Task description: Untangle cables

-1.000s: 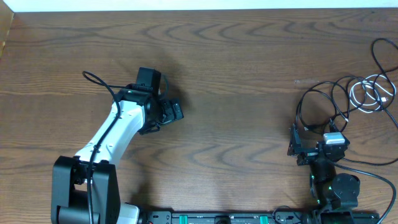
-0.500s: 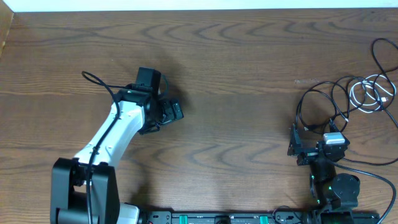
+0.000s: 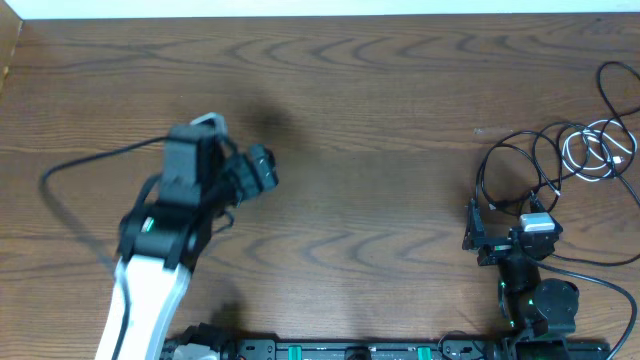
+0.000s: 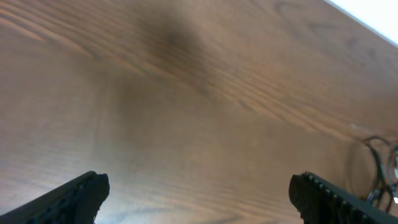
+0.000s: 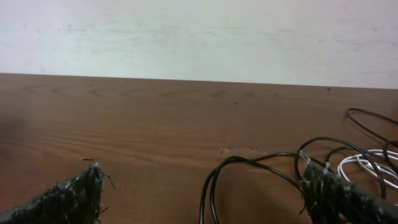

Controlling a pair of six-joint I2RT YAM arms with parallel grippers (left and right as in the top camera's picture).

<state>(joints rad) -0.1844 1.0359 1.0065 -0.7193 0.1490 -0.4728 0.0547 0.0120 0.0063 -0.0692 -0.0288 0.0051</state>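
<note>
Reporting one change: over the last half second the left arm has been swinging back and lifting off the dark wood-grain surface (image 3: 380, 100). The left hand (image 3: 258, 170) is now sitting higher and slightly further left than before. It is standing fully released with nothing between its fingers. Its wrist view is showing bare wood ahead and some black cables at the right edge.

The right hand (image 3: 482, 235) is not moving. It is likewise hanging released and empty, low at the near right of the surface.

The cables, a loose heap of thin flexible cords, are lying untouched at the far right. The coiled white cord (image 3: 597, 152) is overlapping the looping black cords (image 3: 520, 165), and one black loop is running off the right edge. In the right wrist view the nearest black loop (image 5: 249, 160) is lying just ahead of the fingertips, apart from them.

I am judging that untangling is not yet beginning. The left arm's shift is bringing it no nearer the heap, and the right hand is staying the better placed for a first grasp.
</note>
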